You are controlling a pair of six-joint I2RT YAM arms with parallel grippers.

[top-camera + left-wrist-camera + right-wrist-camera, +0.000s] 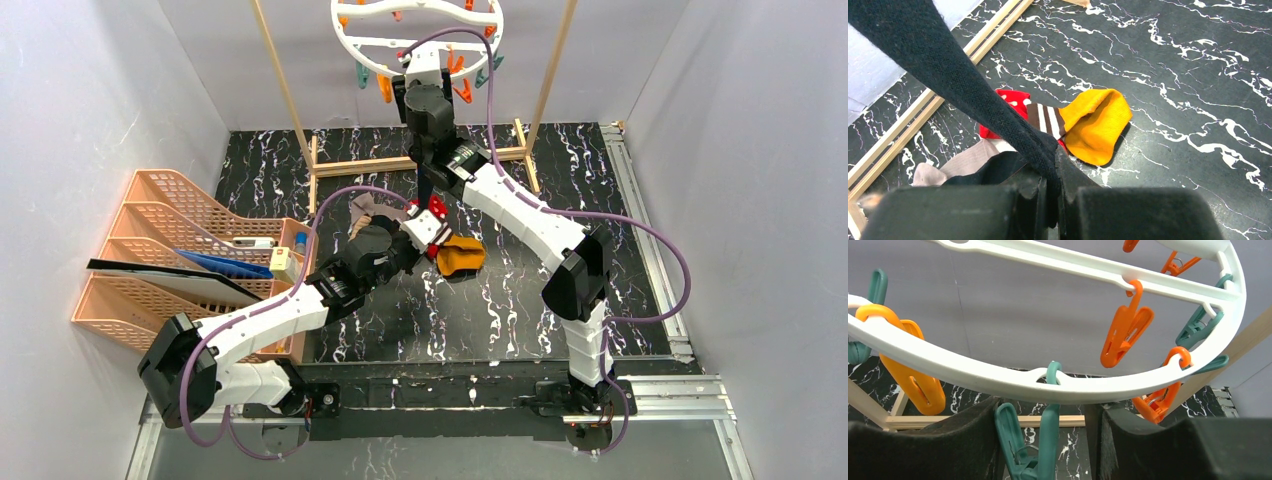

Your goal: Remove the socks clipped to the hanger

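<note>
**Dark sock held taut below, peg straddled above**

Far left: peach file trays (150, 255), no part in this step.

Next along, the left gripper (1050, 175): clenched on the lower end of a dark sock (963, 85), fabric pinched right between the jaws. Runs taut and slanting up out of the wrist view, so probably fastened at its top end. Hidden behind the right arm from above, so no telling which peg. Likely gripped low to tension the fabric and to catch the sock once freed.

Just beyond, on the marbled table (1198, 75): a loose heap of a red sock (1013, 97), a mustard sock (1098, 125) with a striped cuff, and a beige sock (960, 160). All off the hanger, near the wooden frame (895, 132). Looks like the drop spot, chosen within short reach of the left arm.

Further right and higher, the right gripper (1045, 432): raised under the white ring of the hanger (948, 365), jaws parted either side of a teal peg (1050, 405). Left pad touching the peg, a gap visible on the right, so not clamped. Placed there, by the look of it, to squeeze the peg open. Close by, an orange peg (1125, 335), dangling bare.

Still to do, in all likelihood: squeeze fully, then draw the dark sock down.
</note>
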